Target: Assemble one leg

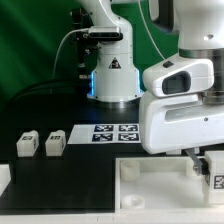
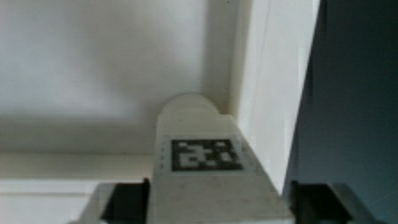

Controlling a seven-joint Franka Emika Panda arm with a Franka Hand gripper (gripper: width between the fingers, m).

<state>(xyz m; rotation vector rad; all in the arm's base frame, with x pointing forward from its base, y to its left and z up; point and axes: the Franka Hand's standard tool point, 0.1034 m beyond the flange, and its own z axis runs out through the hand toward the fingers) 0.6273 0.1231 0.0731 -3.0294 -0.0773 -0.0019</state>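
My gripper (image 1: 212,168) is at the exterior view's right, low over the large white panel (image 1: 135,185). It is shut on a white leg (image 1: 217,181) whose tag faces out. In the wrist view the leg (image 2: 208,140) stands between the two dark fingers (image 2: 125,205), its tip pointing into the inner corner of the panel's raised rim (image 2: 267,60). My gripper (image 2: 217,202) grips the leg's upper part. I cannot tell whether the tip touches the panel. Two more legs (image 1: 27,143) (image 1: 55,143) lie side by side on the black table at the exterior view's left.
The marker board (image 1: 108,131) lies flat behind the panel, in front of the arm's base (image 1: 112,75). A white block (image 1: 4,180) sits at the exterior view's left edge. Black table (image 2: 365,90) shows beyond the panel's rim.
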